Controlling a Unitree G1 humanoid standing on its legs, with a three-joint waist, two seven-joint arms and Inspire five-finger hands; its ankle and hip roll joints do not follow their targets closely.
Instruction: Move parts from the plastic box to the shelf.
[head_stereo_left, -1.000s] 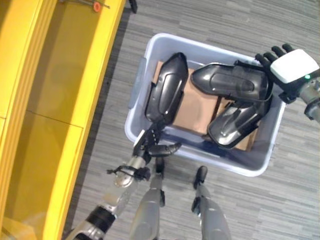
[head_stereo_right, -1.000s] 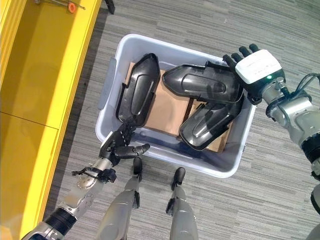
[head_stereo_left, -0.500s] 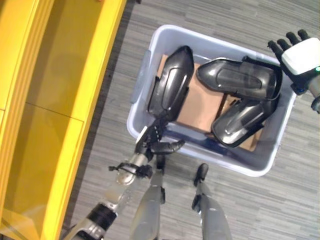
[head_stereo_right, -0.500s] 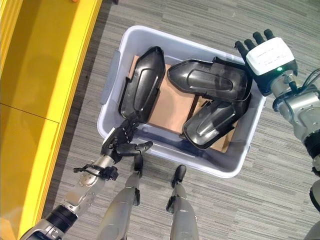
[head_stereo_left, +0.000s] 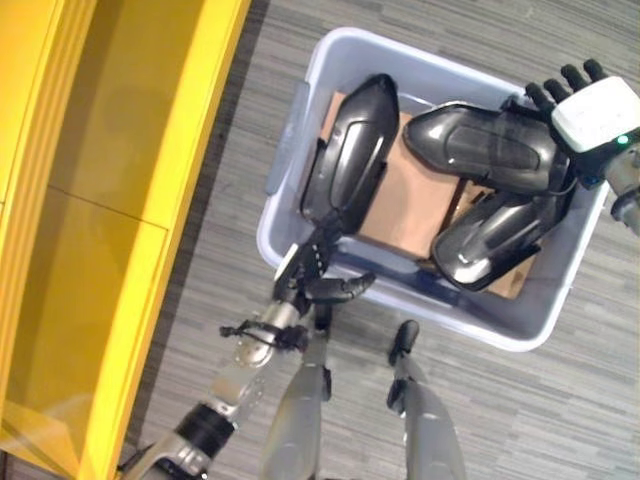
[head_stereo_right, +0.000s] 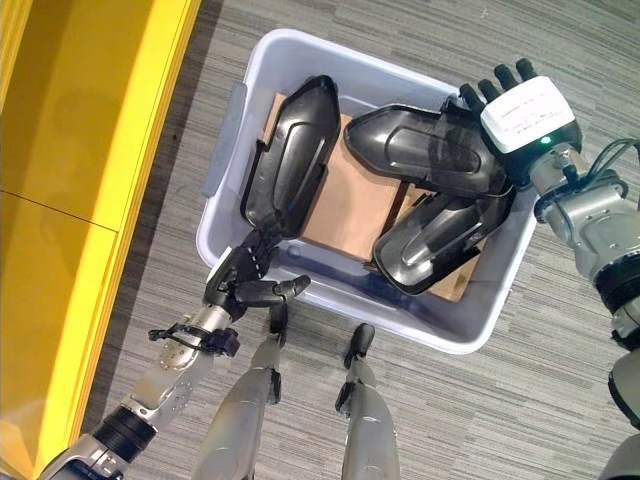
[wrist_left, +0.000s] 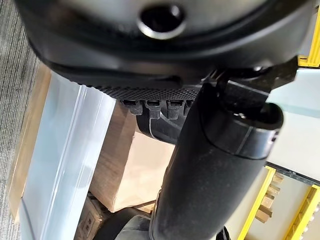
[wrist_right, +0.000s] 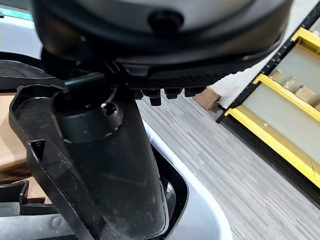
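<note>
A pale blue plastic box (head_stereo_left: 470, 322) stands on the grey floor and holds three black moulded parts on cardboard (head_stereo_left: 400, 200). One long part (head_stereo_left: 350, 150) lies along the box's left side. My left hand (head_stereo_left: 300, 280) is at the near left rim, open, its fingers reaching that part's near end. A second part (head_stereo_left: 480, 145) lies across the far right, above a third (head_stereo_left: 495, 245). My right hand (head_stereo_left: 595, 110), with a white cover on its back, is against the second part's wide end, fingers straight. Its thumb (wrist_right: 115, 165) lies inside that part's rim (wrist_right: 35, 145).
The yellow shelf (head_stereo_left: 120, 150) runs along the left, a strip of floor between it and the box. More yellow shelving (wrist_right: 280, 100) stands beyond the box in the right wrist view. The box wall (wrist_left: 65, 150) is close by my left hand.
The camera has shifted, so the box sits higher in the picture. My right hand drew off the second part's end, then came back against it. My left fingers reach slightly further in.
</note>
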